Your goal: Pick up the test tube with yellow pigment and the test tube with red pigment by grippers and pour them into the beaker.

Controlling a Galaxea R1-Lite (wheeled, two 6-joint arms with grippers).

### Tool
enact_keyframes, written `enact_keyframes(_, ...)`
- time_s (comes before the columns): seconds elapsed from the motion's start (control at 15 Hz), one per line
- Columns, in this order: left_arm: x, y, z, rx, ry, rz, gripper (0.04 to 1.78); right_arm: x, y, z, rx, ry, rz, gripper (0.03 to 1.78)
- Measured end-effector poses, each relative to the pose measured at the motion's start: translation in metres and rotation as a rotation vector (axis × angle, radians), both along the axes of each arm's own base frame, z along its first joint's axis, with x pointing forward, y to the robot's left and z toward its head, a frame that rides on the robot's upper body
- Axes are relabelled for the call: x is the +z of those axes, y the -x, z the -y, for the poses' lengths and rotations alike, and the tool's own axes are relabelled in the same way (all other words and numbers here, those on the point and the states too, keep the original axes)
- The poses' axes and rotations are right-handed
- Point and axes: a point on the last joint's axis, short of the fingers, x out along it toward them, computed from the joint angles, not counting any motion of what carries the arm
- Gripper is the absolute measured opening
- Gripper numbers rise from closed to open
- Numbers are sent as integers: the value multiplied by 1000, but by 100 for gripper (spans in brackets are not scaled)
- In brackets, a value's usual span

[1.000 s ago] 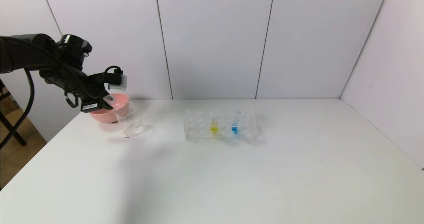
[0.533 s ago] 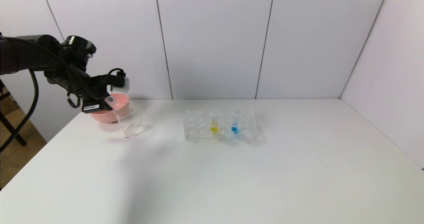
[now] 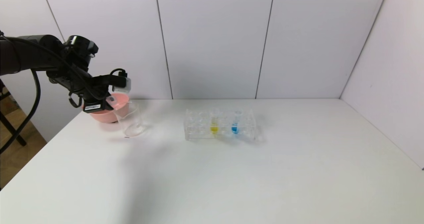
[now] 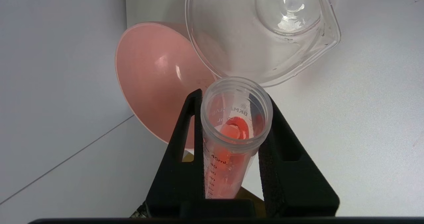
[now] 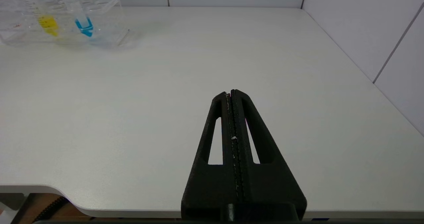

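White table [image 3: 232,171], pale panelled walls behind.

Red tube [image 4: 233,134] clamped between the fingers of the left claw [image 4: 233,98], tilted with its open mouth toward the beaker [image 4: 265,35] (a little red liquid pooled inside, not yet at the lip). Seen from the head as a clear stub [image 3: 111,100] poking out of the left claw [image 3: 107,96], raised above the table at the far left, just over the near edge of the pink bowl [image 3: 121,106]. Mouth of the tube just short of the beaker's rim; touching or not, cannot tell.

Beaker [image 3: 131,121] upright on the table, clear, nothing coloured in it, right beside the bowl [image 4: 149,85] and partly in front of it.

Yellow tube [image 3: 214,123] standing upright in the clear rack [image 3: 198,131] near the table's middle, well apart from the beaker; blue tube [image 3: 235,123] in the same rack, just to the right of the yellow. Both also visible from the right wrist: yellow tube [image 5: 44,17], blue tube [image 5: 79,17], rack [image 5: 109,25].

Right claw [image 5: 231,93] parked low over the table's near edge, fingers pressed flat together, holding nothing, well away from the rack.
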Motion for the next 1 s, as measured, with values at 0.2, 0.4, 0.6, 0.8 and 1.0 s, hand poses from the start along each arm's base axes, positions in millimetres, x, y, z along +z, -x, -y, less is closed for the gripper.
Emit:
enact_keyframes(0.2,0,0,3,-5,-2,3,47,0,0,0,0,0,0,11)
enact_keyframes(0.4,0,-1,5,0,-17,3,48,0,0,0,0,0,0,11)
enact_keyframes(0.6,0,-1,8,-1,-27,3,47,0,0,0,0,0,0,11)
enact_keyframes(0.8,-1,-2,12,5,-59,3,47,0,0,0,0,0,0,11)
enact_keyframes(1.0,-2,-2,13,12,-82,-1,47,0,0,0,0,0,0,11)
